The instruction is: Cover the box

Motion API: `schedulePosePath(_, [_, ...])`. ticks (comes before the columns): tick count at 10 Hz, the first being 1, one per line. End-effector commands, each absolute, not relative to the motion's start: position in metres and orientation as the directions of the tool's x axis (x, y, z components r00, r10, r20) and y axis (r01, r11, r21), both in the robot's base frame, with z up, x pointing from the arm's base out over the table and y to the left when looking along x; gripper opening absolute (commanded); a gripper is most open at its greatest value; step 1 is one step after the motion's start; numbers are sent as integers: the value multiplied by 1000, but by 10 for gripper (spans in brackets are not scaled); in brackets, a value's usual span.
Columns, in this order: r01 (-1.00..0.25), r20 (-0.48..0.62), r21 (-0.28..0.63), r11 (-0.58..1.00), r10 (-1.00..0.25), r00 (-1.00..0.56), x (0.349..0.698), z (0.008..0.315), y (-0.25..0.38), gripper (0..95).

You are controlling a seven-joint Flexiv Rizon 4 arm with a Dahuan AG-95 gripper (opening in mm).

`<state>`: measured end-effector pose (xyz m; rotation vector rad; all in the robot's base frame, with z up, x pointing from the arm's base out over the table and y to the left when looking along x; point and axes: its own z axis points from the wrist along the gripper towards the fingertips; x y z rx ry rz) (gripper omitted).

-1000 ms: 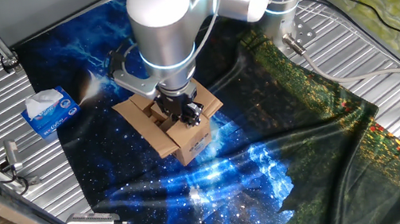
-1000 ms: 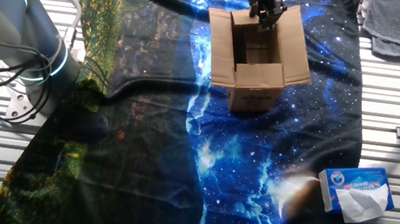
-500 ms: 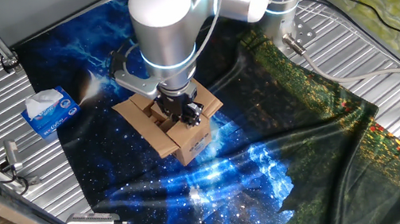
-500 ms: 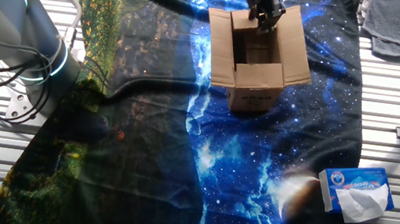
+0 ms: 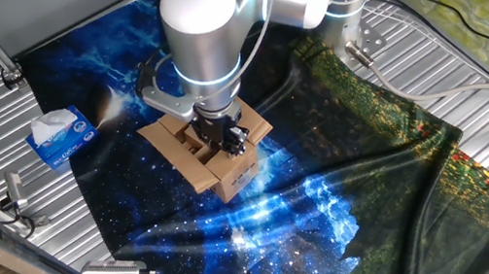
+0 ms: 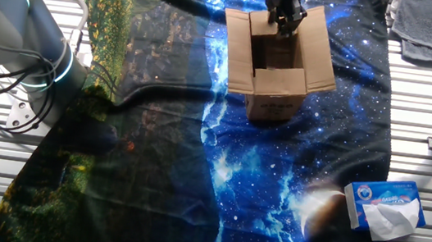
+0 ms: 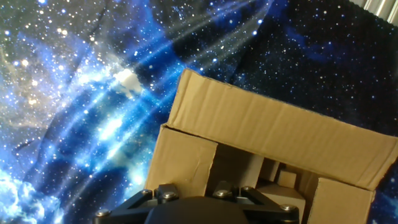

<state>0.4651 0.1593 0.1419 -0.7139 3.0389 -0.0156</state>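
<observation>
Four flaps are seen spread on the box (image 6: 276, 66), directly beneath the end effector (image 6: 285, 15) at its far rim; finger state cannot be told.

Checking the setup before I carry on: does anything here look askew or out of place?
Nothing damaged or spilled. The box stands upright with its flaps open, the hand at its rim. The cloth underneath lies wrinkled.

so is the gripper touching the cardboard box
Cannot tell. In the other fixed view the gripper overlaps the far flap of the cardboard box, but no view shows contact or gap plainly.
</observation>
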Motion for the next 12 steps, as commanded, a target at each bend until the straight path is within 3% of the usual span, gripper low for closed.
schedulePosePath(1, [-438, -17, -15, 899, -438, -899, 465, 141, 159, 190])
schedulePosePath(12, [-396, -14, -9, 918, -396, -918, 462, 139, 160, 190])
